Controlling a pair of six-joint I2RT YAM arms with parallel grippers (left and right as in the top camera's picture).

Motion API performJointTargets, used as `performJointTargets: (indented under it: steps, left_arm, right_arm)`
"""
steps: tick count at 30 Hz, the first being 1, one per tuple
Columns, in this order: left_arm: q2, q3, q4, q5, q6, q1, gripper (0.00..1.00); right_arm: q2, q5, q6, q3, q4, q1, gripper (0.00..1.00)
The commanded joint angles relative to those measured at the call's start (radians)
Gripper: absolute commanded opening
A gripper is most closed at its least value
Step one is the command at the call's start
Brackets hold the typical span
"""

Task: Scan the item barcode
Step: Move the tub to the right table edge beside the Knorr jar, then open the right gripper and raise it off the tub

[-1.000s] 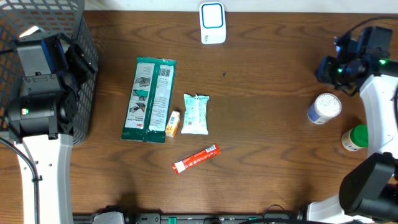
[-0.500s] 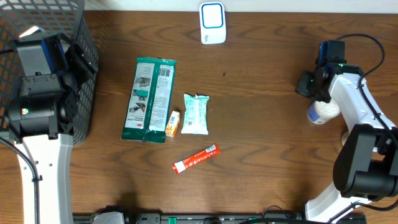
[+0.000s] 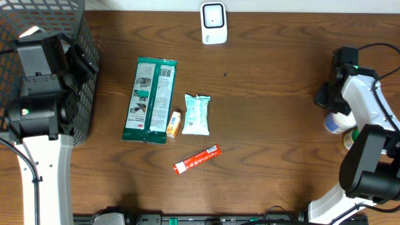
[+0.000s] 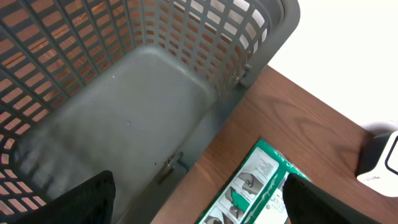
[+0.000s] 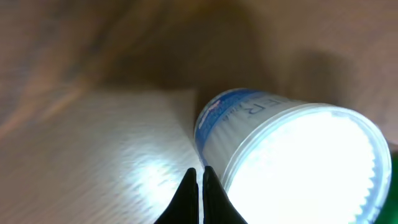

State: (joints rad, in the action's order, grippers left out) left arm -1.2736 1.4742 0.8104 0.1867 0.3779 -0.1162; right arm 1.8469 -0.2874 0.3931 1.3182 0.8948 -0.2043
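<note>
The white barcode scanner (image 3: pixel 213 24) stands at the table's far edge. Mid-table lie a green packet (image 3: pixel 150 100), a pale wipes pack (image 3: pixel 197 115), a small yellow box (image 3: pixel 173 124) and a red stick pack (image 3: pixel 197 159). My right gripper (image 5: pixel 200 180) is shut on nothing, its tips just left of a white jar with a blue label (image 5: pixel 292 162). That white jar (image 3: pixel 335 123) sits at the right edge, partly under my right arm. My left gripper (image 4: pixel 199 205) is open and empty above the basket's rim, with the green packet (image 4: pixel 261 186) showing between its fingers.
A grey mesh basket (image 3: pixel 87 75) fills the far left corner; the basket's floor (image 4: pixel 124 106) is bare. A green-lidded jar (image 3: pixel 348 140) stands close beside the white jar, mostly hidden by the right arm.
My right arm swung right and toward me, and its jaws closed. The white jar shifted slightly toward the green-lidded one. The scanner's blue light went out. The left arm stayed still.
</note>
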Motion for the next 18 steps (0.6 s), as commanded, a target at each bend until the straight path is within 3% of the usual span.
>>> performJointTargets:
  steps: [1, 10, 14, 16, 18]
  left_arm:
    - [0.000, 0.004, 0.001, 0.009, -0.002, -0.003, 0.84]
    - [0.000, 0.004, 0.001, 0.009, -0.002, -0.003, 0.84]
    - [0.000, 0.004, 0.001, 0.009, -0.002, -0.003, 0.84]
    - [0.000, 0.004, 0.001, 0.009, -0.002, -0.003, 0.84]
    - [0.000, 0.004, 0.001, 0.009, -0.002, -0.003, 0.84]
  right_arm:
    - [-0.010, -0.048, 0.018, 0.002, 0.011, -0.034, 0.01]
    - [-0.011, -0.043, 0.008, 0.066, 0.048, -0.063, 0.01]
    - [-0.031, 0.114, -0.089, 0.133, 0.086, -0.062, 0.02]
    - [-0.051, 0.248, -0.162, 0.166, 0.099, -0.061, 0.09]
    - [-0.082, 0.422, -0.228, 0.194, 0.116, -0.056, 0.27]
